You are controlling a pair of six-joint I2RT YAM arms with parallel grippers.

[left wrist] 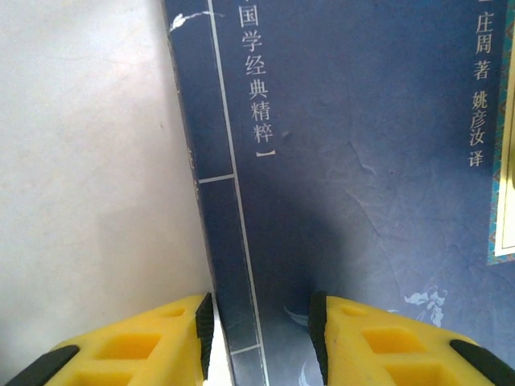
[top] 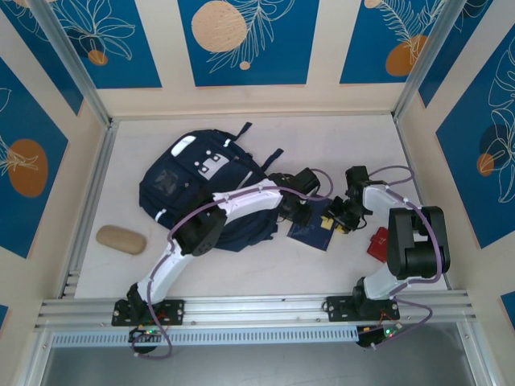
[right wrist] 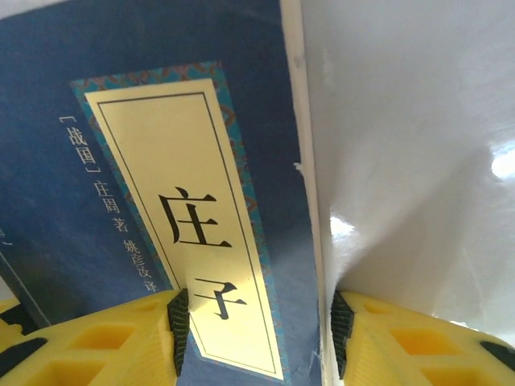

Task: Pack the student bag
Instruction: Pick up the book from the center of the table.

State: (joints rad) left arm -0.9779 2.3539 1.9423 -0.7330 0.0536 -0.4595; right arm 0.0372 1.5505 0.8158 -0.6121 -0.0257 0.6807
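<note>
The student bag (top: 189, 181), dark navy with white stripes and a grey patch, lies on the table at centre left. To its right lies a flat dark blue book (top: 312, 235) with a yellow title label. Both grippers hang over it. My left gripper (top: 310, 215) (left wrist: 261, 331) is open and straddles the spine edge of the book (left wrist: 346, 161), with one finger (left wrist: 153, 342) above bare table. My right gripper (top: 339, 215) (right wrist: 259, 334) is open and straddles the opposite edge of the book (right wrist: 72, 72), with its left finger over the label (right wrist: 185, 225).
A tan oblong pouch (top: 121, 239) lies left of the bag, near the left rail. A small red object (top: 378, 241) sits by the right arm's base. The left arm crosses above the bag's lower right part. Pale walls enclose the white table (top: 338, 145).
</note>
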